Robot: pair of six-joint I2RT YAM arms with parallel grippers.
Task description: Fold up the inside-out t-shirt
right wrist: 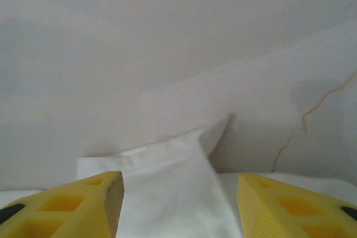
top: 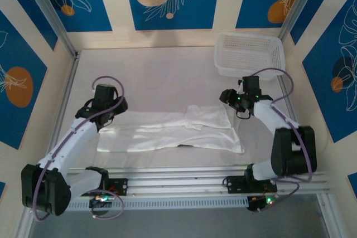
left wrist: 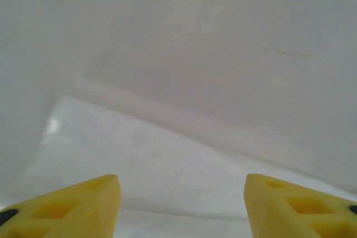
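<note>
Seeing the inside-out t-shirt (top: 170, 132) as a long, low band of white cloth across the near part of the table (top: 156, 76), apparently already doubled lengthwise, with a rumpled sleeve flap toward the right end and a small dark mark at the near hem. Hovering at the left end, the left gripper (top: 111, 110), jaws apart and clamped on nothing; from the left wrist, yellow fingertips (left wrist: 89, 202) spread wide over a smooth fold edge. Much the same at the right end for the right gripper (top: 231, 100): jaws apart, empty, a cloth flap lying below and between the yellow fingertips (right wrist: 95, 199) in the right wrist view. Probably sitting between folds, with a crosswise fold left to do. Risk of pinching just the top layer of such thin cloth on the next grasp, and so dragging the stack apart. Risk too of catching the loose sleeve flap alone on the right and pulling it out crooked. Worth minding uneven lifts from the two ends, enough to skew the band, and the white mesh basket (top: 277, 54) just behind the right arm on any high swing.
</note>
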